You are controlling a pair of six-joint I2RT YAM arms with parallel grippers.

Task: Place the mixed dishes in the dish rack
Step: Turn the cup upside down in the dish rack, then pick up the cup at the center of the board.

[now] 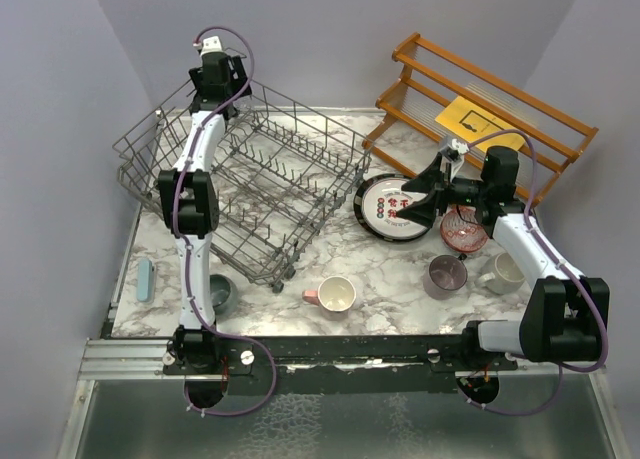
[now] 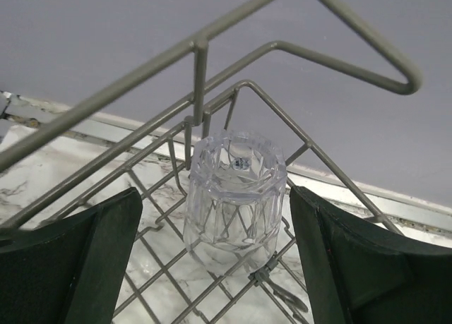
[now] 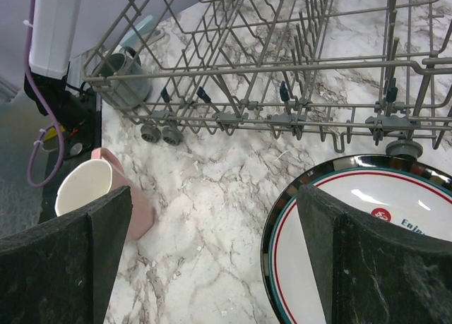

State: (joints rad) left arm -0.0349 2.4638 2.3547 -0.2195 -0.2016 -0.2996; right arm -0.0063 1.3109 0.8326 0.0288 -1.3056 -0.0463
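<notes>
Mugs: I count four, all on the tabletop (image 1: 370,269). The grey-teal mug (image 1: 218,294) sits by the rack's near corner. The pink mug (image 1: 333,294), mauve mug (image 1: 445,276) and cream mug (image 1: 503,272) are spread out to its right.
Glass: one glass (image 2: 236,197), clear, standing in a far corner of the rack. It looks mouth-down to me.
Plate: one plate (image 1: 395,209) with a black rim, flat on the tabletop just right of the rack.
Bowl: one red bowl (image 1: 463,229) beside the plate, partly under my right arm.
Rack: one grey wire rack (image 1: 290,169) with upright tines and small wheels.
Shelf: one wooden shelf (image 1: 490,109) at the far right, with a yellow sheet (image 1: 478,119) on it.
Surface: white marble with grey veins.
Room: plain pale lilac walls (image 1: 330,39) on three sides.
Left claw (image 2: 215,197): the fingers are apart with the glass between them. There is a gap on each side and they do not touch it.
Right claw (image 3: 213,197): the fingers are wide apart and hold nothing. It hangs above the plate.
</notes>
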